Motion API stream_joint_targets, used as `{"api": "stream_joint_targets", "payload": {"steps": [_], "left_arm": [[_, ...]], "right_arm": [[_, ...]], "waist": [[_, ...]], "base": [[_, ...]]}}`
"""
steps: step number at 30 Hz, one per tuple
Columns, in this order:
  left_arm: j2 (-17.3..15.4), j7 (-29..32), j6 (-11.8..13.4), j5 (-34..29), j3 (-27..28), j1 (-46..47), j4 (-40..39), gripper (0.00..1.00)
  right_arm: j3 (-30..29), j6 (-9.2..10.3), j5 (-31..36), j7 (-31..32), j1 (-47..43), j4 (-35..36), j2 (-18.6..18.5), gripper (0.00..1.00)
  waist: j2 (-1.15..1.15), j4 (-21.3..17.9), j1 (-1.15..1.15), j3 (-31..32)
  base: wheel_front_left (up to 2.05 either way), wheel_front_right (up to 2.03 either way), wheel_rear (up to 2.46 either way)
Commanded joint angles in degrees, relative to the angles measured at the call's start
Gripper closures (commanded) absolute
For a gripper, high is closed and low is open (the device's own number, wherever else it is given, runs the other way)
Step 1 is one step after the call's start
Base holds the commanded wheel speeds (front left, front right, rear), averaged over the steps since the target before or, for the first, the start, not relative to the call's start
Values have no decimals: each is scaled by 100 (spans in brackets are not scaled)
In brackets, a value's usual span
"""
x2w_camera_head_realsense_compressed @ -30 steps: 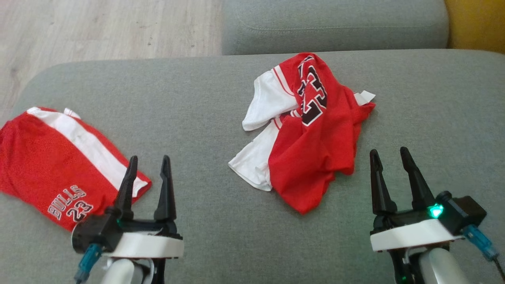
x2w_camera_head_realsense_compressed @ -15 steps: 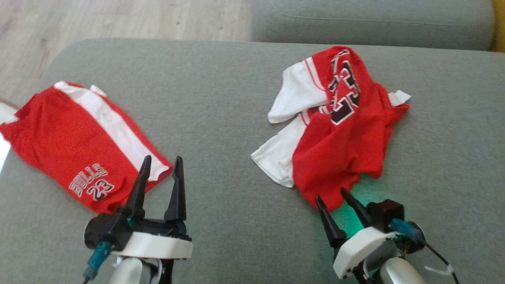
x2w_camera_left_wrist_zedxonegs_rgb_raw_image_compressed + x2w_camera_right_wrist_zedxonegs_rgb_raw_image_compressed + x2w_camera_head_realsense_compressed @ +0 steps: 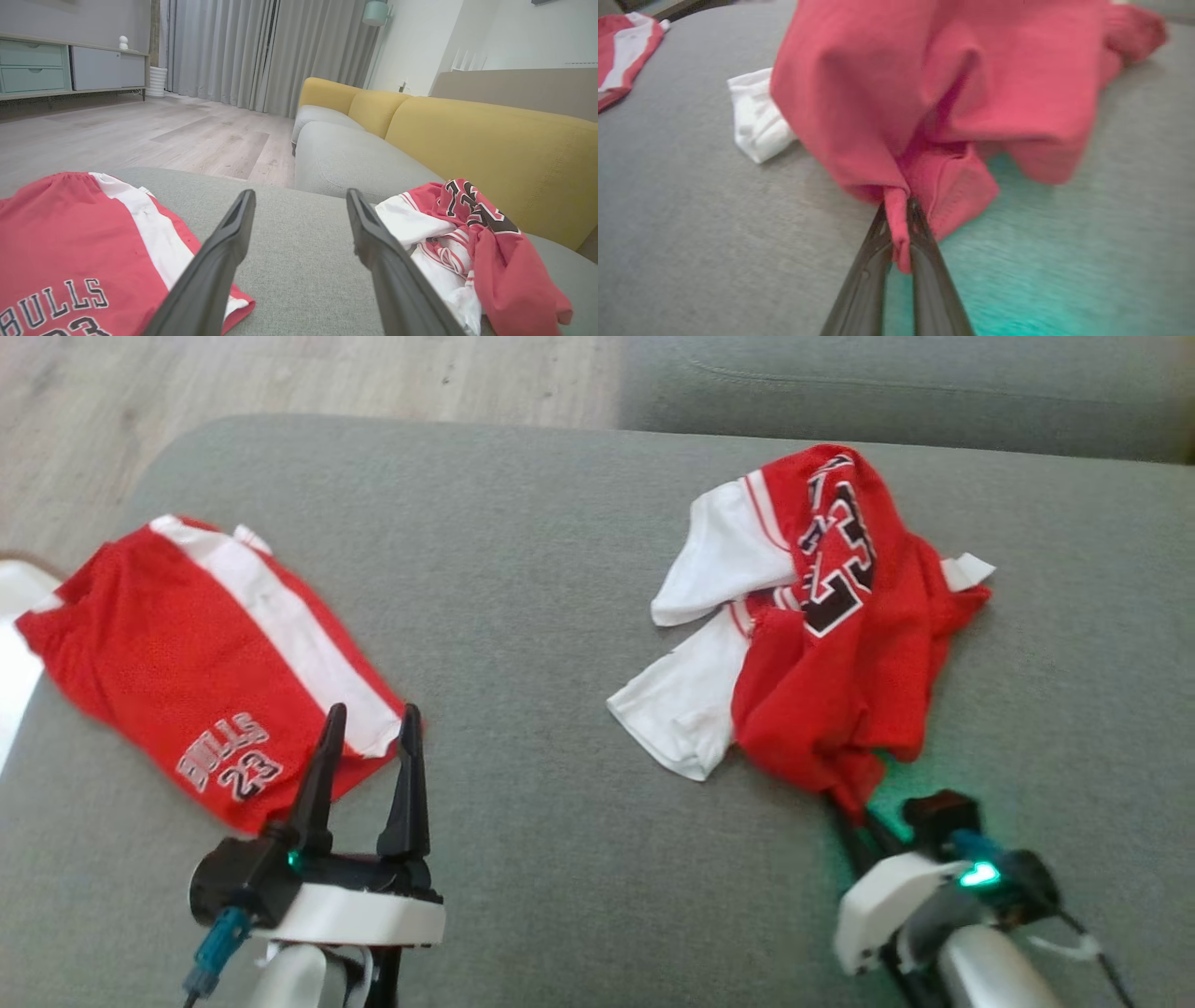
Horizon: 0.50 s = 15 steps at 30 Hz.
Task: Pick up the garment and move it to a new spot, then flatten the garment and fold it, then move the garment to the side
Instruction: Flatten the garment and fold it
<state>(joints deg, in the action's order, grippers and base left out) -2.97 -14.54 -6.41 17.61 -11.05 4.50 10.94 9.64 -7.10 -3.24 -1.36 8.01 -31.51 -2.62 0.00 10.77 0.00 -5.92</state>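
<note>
The garment (image 3: 822,644) is a crumpled red and white jersey with a black number, lying right of centre on the grey sofa seat (image 3: 523,616). It also shows in the left wrist view as the garment (image 3: 467,242) at the right. My right gripper (image 3: 848,801) is shut on the garment's near red hem; the right wrist view shows a strip of red cloth pinched between its fingertips, gripper (image 3: 899,210), garment (image 3: 924,84). My left gripper (image 3: 368,719) stands open with nothing in it, its tips over the near corner of the red shorts (image 3: 196,663); the same gripper (image 3: 299,196) frames bare cushion.
Red shorts with a white stripe and "BULLS 23" lie flat at the left, shorts (image 3: 70,252). A second grey cushion (image 3: 896,392) sits behind. Yellow backrests (image 3: 490,144) rise at the right. Wooden floor (image 3: 280,373) lies beyond the seat's far left edge.
My right gripper moved in to the garment's near hem and shut on it, bunching the red cloth. The camera turned left between frames. The left gripper kept open.
</note>
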Motion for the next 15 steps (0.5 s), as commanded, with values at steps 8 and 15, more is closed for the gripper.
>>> {"api": "stream_joint_targets", "payload": {"steps": [8, 15], "left_arm": [[8, -46, 13, 97, 206, 250, -264, 0], [9, -46, 43, 157, 147, 303, -278, 0]], "right_arm": [[-2055, -39, 1061, -24, 341, 826, -26, 100], [-3386, -39, 1719, 217, 533, 1272, -26, 100]], "waist": [[0, -463, 0, 96], [0, -555, 0, 68]], "base": [[0, 0, 0], [0, 0, 0]]}}
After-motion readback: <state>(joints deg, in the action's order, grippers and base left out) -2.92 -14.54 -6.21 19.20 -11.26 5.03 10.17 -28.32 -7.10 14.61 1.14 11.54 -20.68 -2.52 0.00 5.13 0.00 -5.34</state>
